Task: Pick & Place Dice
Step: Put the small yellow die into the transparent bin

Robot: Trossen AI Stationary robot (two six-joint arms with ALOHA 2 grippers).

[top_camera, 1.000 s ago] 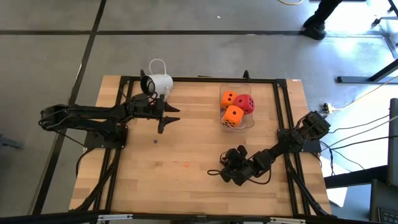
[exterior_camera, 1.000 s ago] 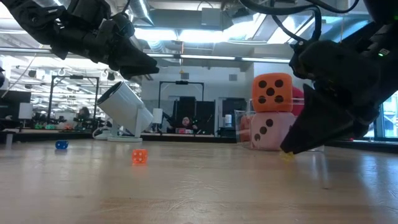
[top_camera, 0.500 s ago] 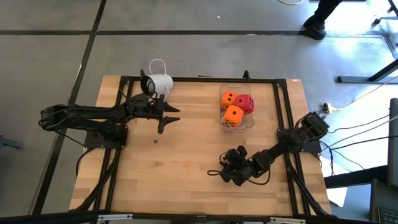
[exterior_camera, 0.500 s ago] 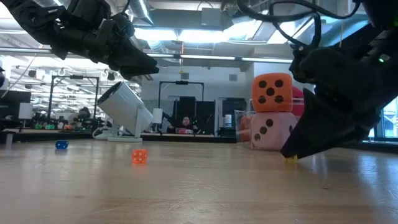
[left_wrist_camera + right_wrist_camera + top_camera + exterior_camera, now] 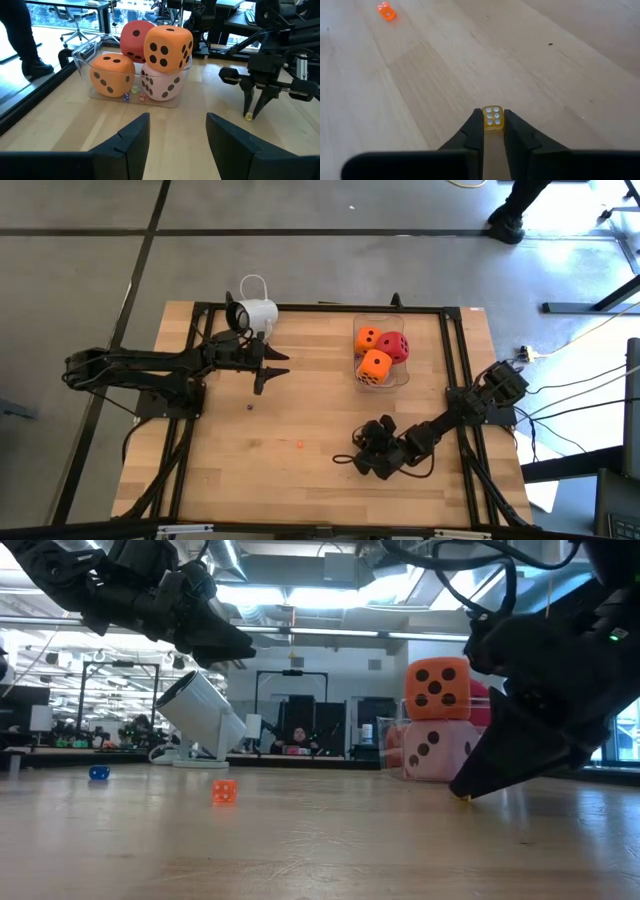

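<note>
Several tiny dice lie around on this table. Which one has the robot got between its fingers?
The tiny translucent yellow die, white six-pip face showing, sits pinched in the right gripper. The tiny orange die lies loose farther off on the wooden table.

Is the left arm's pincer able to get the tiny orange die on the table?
Probably yes. The tiny orange die lies alone on bare wood, and the left pincer hangs open above the table with nothing between them.
</note>
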